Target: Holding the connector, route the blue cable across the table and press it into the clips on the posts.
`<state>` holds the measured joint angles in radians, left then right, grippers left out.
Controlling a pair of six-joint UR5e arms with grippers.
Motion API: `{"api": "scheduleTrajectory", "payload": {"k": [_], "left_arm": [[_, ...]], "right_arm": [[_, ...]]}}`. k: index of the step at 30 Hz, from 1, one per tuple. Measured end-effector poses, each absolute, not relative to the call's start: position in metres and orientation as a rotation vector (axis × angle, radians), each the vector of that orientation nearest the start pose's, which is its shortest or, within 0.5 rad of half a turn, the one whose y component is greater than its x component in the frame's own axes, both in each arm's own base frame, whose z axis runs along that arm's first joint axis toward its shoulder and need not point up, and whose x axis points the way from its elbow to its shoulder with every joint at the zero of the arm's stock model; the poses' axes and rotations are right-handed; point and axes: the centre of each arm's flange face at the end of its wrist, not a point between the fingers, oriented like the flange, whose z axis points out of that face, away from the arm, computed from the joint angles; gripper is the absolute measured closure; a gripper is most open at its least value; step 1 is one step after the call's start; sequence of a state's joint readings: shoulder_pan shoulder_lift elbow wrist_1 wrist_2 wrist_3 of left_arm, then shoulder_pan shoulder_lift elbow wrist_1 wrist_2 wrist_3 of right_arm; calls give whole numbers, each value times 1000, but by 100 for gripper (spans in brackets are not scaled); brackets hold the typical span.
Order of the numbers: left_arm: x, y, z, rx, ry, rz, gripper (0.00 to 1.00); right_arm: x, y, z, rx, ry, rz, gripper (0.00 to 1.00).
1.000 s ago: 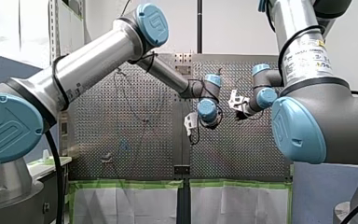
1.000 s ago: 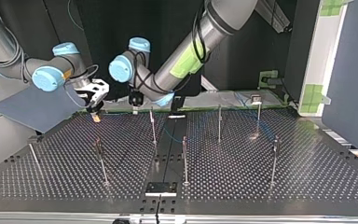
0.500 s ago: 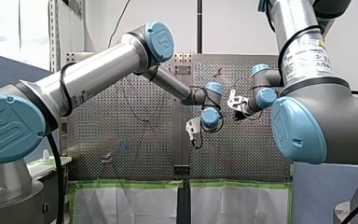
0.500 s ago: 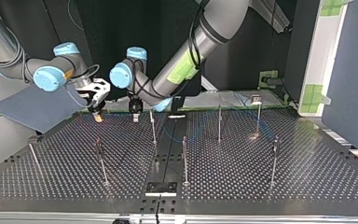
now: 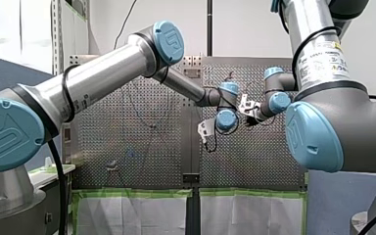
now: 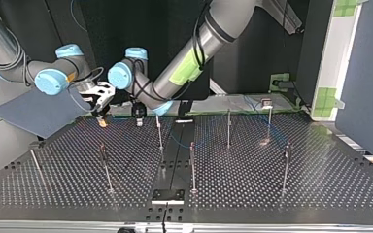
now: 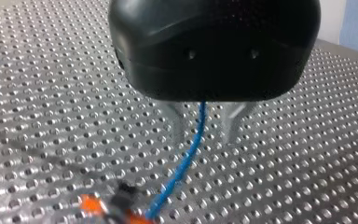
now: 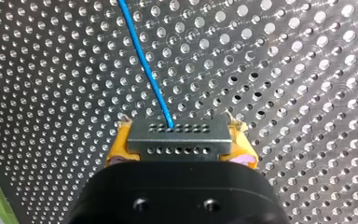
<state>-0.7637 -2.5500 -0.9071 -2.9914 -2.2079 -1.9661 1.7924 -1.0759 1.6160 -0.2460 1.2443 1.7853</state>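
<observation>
Your right end effector (image 8: pixel 181 140) clamps the grey perforated connector (image 8: pixel 177 145); your left end effector (image 7: pixel 204 137), parted, straddles the thin blue cable (image 7: pixel 186 158).

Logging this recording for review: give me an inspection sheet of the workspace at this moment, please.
Surface: perforated metal table.
Job's things: blue cable leaves the grey connector; thin posts stand upright across the table; whether it is clipped cannot be told.
Clutter: small black plate at the table's near edge, top view.
Tools: right tool shut on the connector, yellow pads; left tool open, cable running between its metal fingers.
Cables: black cable hanging below my left arm.
Surroundings: green tape along the table's edge; grey panel beside my right arm.
</observation>
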Motion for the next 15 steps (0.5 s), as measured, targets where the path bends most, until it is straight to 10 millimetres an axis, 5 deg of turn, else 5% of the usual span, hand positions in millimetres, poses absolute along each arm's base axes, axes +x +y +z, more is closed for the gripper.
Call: {"api": "scheduleTrajectory", "payload": {"k": [7, 15], "left_arm": [[515, -588, 148, -147, 1731, -285, 100], [504, -593, 168, -147, 1741, -291, 100]], "right_arm": [[293, -549, 213, -2293, 1778, -2059, 100], [293, -551, 226, -2307, 1768, -2065, 100]]}}
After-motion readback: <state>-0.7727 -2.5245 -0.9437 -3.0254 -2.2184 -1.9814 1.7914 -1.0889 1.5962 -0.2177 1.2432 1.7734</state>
